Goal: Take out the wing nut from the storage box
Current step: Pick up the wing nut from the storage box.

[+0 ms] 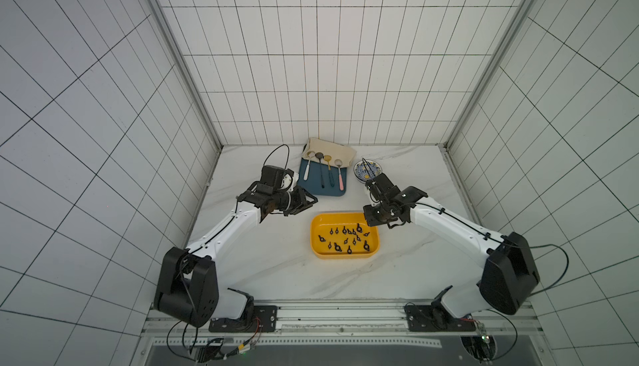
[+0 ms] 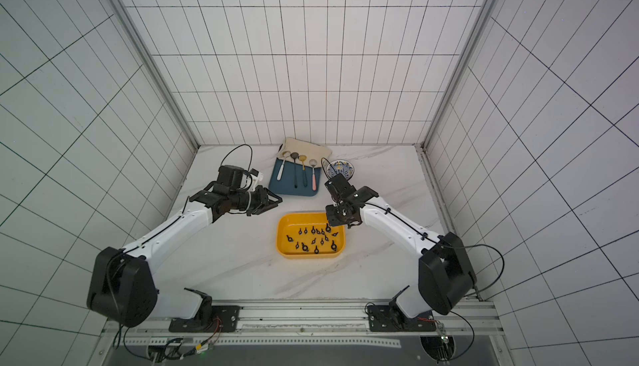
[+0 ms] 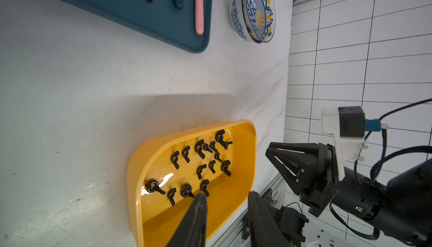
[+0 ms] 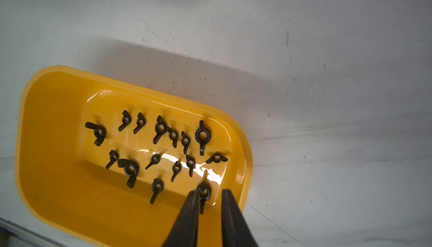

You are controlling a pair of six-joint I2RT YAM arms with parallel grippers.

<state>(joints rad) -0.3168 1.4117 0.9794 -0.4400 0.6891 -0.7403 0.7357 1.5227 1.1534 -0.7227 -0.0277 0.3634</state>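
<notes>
The yellow storage box (image 1: 320,224) (image 2: 284,224) sits on the marble table between my two arms. Several black wing nuts (image 4: 203,136) (image 3: 221,137) lie scattered on its floor. My right gripper (image 4: 209,193) (image 1: 370,220) hangs pointing down over the box's far right corner. Its fingers stand a narrow gap apart and hold nothing. One wing nut (image 4: 205,193) on the box floor shows through that gap. My left gripper (image 3: 226,196) (image 1: 315,201) hovers left of the box, level with its far edge. It is open and empty.
A dark-blue tray (image 1: 314,189) with several spoons lies behind the box, its far end under a beige cloth (image 1: 332,146). A patterned bowl (image 1: 361,170) (image 3: 257,12) stands right of the tray. Tiled walls close in three sides.
</notes>
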